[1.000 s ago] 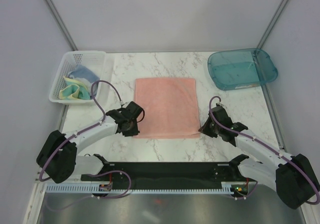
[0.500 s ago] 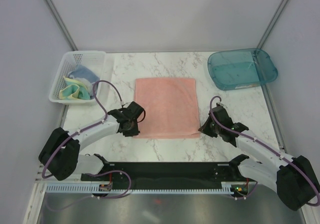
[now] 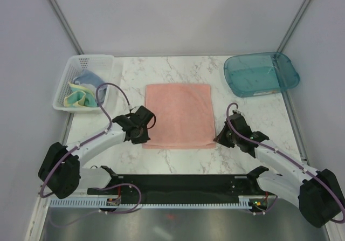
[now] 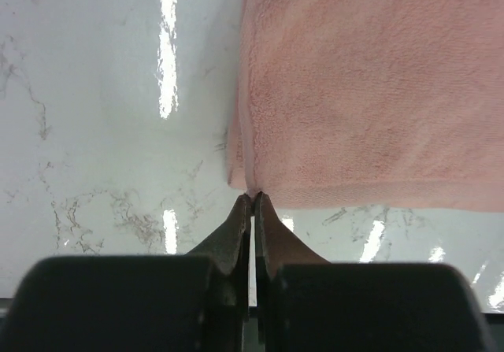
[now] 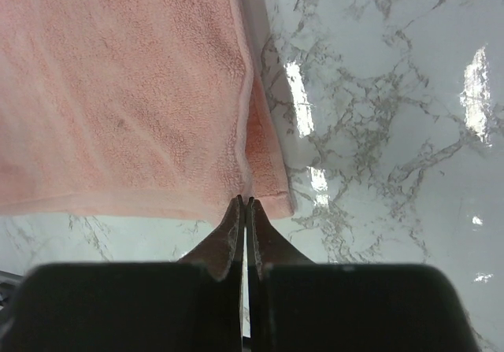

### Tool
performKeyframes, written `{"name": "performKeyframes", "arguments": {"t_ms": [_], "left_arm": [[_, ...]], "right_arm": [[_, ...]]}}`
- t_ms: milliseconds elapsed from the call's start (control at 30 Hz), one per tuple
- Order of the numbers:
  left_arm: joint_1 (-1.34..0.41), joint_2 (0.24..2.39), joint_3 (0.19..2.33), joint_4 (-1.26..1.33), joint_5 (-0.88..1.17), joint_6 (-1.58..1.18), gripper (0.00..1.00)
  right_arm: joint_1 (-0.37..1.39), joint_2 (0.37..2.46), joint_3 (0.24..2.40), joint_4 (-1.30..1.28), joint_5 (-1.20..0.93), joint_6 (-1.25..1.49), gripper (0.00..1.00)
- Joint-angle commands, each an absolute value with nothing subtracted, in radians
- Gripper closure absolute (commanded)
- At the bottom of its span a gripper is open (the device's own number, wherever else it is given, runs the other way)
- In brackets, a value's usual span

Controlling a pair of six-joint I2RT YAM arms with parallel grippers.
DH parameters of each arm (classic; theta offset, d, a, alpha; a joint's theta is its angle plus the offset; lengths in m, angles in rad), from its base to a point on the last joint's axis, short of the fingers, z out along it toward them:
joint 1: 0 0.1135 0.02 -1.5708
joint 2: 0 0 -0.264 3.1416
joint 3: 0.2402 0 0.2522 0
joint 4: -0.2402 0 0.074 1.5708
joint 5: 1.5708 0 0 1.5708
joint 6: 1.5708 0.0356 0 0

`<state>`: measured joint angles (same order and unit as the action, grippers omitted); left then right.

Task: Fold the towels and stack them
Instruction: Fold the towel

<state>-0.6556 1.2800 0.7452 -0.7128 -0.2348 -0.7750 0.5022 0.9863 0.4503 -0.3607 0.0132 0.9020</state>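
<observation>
The salmon-pink towel point(image 3: 178, 114) lies flat in the middle of the marble table, folded into a near square. My left gripper point(image 3: 143, 139) is at its near left corner, and in the left wrist view the gripper point(image 4: 252, 195) is shut on that corner of the pink towel point(image 4: 370, 92). At the near right corner my right gripper point(image 3: 217, 139) is shut as well. The right wrist view shows the gripper point(image 5: 245, 201) pinching the edge of the pink towel point(image 5: 118, 92), with a lower layer showing beside it. A pale-yellow towel point(image 3: 76, 97) and a grey-blue towel point(image 3: 89, 80) lie crumpled in the basket.
A white slotted basket point(image 3: 86, 62) stands at the back left of the table. A teal plastic tray point(image 3: 261, 74) sits at the back right. Grey walls close in both sides and the back.
My left gripper has closed onto the towel's near left corner and the left arm has shifted slightly. The right arm and the towel have stayed where they were.
</observation>
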Motion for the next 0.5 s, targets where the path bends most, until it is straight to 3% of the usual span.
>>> {"name": "performKeyframes", "arguments": {"t_ms": [0,167,300,467], "left_arm": [[-0.652,1.201,0.836,-0.793,-0.281,-0.792,0.98],[-0.652,1.152,0.853,-0.862,-0.259,-0.807,0.98],[-0.655,1.175,0.706,-0.813,-0.210,-0.830,0.98],[-0.661,1.242,0.706,-0.792,-0.210,-0.818,0.98]], "right_arm": [[0.503,0.985,0.526,-0.394,0.002,0.873,1.00],[0.503,0.977,0.592,-0.442,-0.095,0.847,1.00],[0.503,0.953,0.406,-0.359,-0.135,0.873,1.00],[0.503,0.986,0.316,-0.315,-0.114,0.879,1.00]]}}
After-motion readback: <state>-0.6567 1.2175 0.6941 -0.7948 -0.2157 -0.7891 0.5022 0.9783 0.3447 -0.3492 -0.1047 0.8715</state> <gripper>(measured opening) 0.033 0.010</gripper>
